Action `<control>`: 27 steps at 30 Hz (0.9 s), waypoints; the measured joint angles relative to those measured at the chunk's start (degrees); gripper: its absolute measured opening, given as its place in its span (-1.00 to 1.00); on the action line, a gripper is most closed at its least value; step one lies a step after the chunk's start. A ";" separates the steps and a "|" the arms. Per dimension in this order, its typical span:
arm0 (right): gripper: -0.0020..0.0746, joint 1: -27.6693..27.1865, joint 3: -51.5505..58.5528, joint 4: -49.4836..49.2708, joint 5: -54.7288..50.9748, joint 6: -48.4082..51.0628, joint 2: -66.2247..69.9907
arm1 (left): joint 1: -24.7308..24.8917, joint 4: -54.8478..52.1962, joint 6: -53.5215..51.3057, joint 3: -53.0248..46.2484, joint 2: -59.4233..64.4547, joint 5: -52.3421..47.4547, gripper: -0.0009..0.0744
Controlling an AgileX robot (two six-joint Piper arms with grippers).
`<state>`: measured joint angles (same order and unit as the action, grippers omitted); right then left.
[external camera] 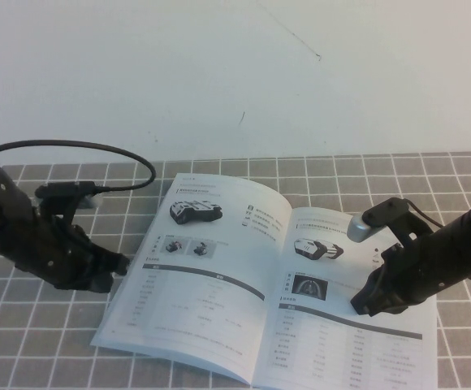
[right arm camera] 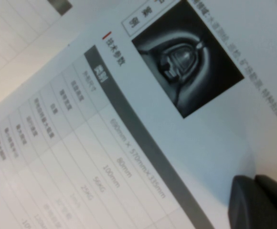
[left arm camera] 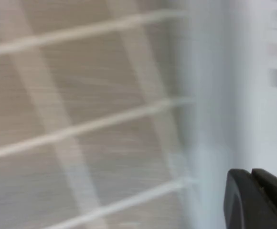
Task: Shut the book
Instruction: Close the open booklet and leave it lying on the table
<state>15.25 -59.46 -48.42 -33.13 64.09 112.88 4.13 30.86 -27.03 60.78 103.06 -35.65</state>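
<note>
At the left we see the left gripper low over the tiled table, jaws pressed together, its tip right at the left edge of the book. The book lies open and flat at mid-table, between the two arms. The right gripper, likewise clenched on nothing, rests on the book's right page.

Plain white wall, grey tiled tabletop
</note>
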 joint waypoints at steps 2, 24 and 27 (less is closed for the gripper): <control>-0.95 0.00 0.00 0.00 0.00 0.00 0.00 | -0.12 -3.93 4.56 0.42 0.00 3.02 -0.99; -0.95 -0.22 -0.44 -0.49 -0.64 0.00 1.14 | 3.50 -2.71 3.44 0.75 5.19 13.95 -0.99; -0.95 -0.22 -0.48 -0.57 -0.77 0.00 1.21 | 3.50 -2.95 3.44 0.86 5.66 14.90 -0.99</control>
<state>15.03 -59.94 -48.99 -33.89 64.09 114.09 7.62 27.92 -23.60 61.64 108.73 -20.75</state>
